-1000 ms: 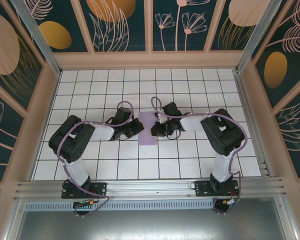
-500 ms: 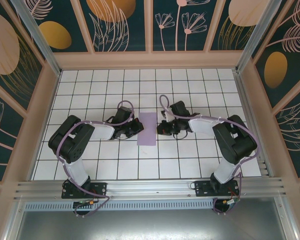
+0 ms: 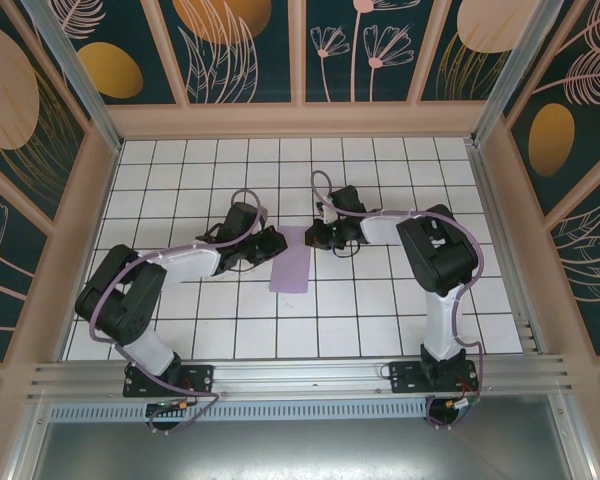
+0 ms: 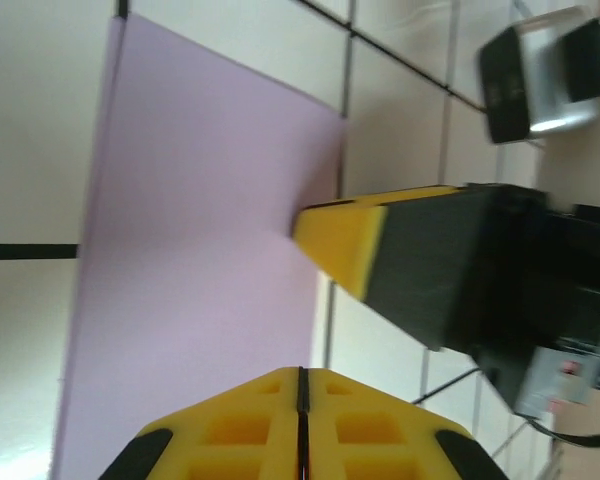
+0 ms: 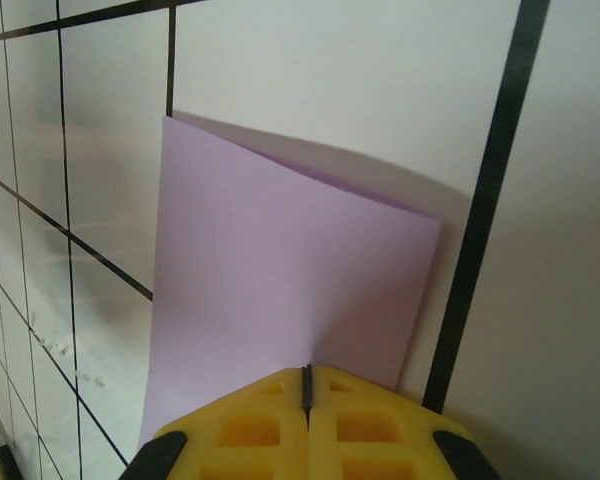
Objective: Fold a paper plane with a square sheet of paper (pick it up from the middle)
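Note:
The sheet of paper (image 3: 291, 260) lies folded into a narrow lavender rectangle on the tiled floor between the arms. My left gripper (image 3: 276, 240) is shut, its yellow tips raised above the paper's left edge near the far end; the paper (image 4: 200, 250) spreads out ahead of the left gripper (image 4: 302, 372). My right gripper (image 3: 314, 238) is shut too, its tip at the paper's far right corner. In the right wrist view the right gripper (image 5: 306, 370) points onto the paper (image 5: 280, 270), whose top layer lifts slightly at the far edge. The right gripper's yellow fingertip (image 4: 340, 236) touches the paper's edge.
White tiles with black grout (image 3: 360, 320) stretch around the paper. Wooden walls with patterned panels (image 3: 300, 120) close in the workspace at the back and sides. An aluminium rail (image 3: 300, 378) runs along the near edge by the arm bases.
My right gripper drew back to the right, then moved to the paper's far right corner. My left arm stretched out, its gripper edging farther. The paper shifted slightly left.

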Tool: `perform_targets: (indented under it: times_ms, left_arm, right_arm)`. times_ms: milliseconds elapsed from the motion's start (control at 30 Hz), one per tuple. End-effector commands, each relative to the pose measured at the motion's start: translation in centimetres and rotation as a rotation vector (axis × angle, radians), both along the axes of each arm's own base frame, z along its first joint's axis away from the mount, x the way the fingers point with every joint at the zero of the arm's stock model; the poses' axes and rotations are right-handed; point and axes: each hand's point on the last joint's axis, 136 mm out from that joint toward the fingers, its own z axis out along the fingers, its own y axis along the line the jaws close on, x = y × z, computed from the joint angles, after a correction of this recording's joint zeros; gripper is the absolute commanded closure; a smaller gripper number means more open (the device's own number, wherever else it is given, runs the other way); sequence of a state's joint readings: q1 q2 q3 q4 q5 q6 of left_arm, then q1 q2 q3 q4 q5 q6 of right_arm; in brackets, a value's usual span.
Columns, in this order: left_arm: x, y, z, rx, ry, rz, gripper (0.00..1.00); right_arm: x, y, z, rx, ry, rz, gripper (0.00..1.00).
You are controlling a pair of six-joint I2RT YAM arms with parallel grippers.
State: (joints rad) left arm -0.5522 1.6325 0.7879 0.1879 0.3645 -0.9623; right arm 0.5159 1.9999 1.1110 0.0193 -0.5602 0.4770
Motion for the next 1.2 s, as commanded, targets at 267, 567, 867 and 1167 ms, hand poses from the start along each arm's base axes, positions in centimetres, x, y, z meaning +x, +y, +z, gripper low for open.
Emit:
perform_targets:
  times_ms: [267, 567, 867, 1167]
  left_arm:
    - [-3.2, -3.3, -0.3, -0.069, 0.048, -0.082, 0.91]
    - [-4.1, -6.6, -2.4, -0.060, 0.093, -0.155, 0.94]
    - [-5.0, -7.4, -4.2, -0.040, 0.140, -0.173, 0.94]
    - [-6.4, -6.0, -6.6, 0.034, 0.200, -0.159, 0.96]
  right_arm:
    - [0.7, -0.2, -0.5, -0.012, 0.011, -0.022, 1.00]
    - [0.4, -0.2, -0.8, -0.009, 0.024, -0.018, 1.00]
    - [0.2, -0.3, -1.7, -0.020, 0.049, -0.028, 1.00]
    - [0.1, -0.7, -2.4, -0.038, 0.064, -0.036, 1.00]
